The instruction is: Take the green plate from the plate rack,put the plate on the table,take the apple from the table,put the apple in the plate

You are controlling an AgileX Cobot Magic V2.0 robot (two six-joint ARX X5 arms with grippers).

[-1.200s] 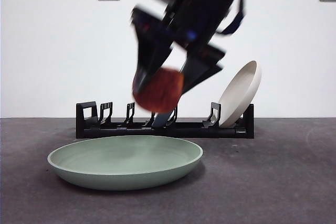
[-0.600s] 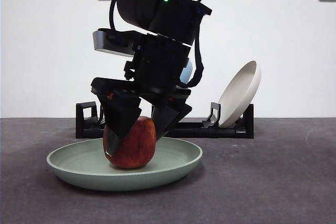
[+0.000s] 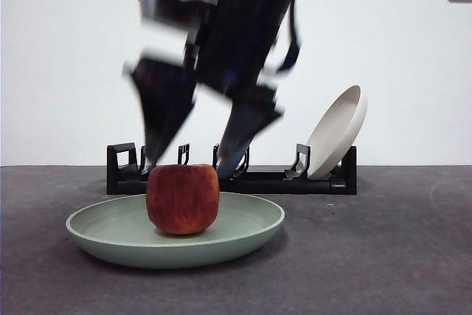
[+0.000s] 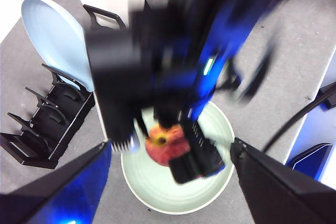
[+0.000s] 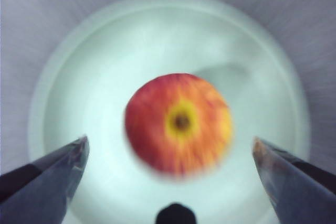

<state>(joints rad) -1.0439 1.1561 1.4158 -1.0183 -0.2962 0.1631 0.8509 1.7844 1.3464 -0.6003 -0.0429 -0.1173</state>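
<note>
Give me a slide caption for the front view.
Apple resting in the green plate on the table, right pincer open just above it.

Right gripper [image 3: 198, 149] and arm motion-blurred above the apple [image 3: 183, 198], plate rack [image 3: 324, 181] middle mostly in view below them, light blue plate [image 4: 52, 35] partly seen from the front.

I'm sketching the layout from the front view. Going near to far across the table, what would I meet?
Green plate with the apple in it → plate rack, holding the cream-beige plate at its right end → white wall. The right gripper, open, hangs just above the apple.
</note>
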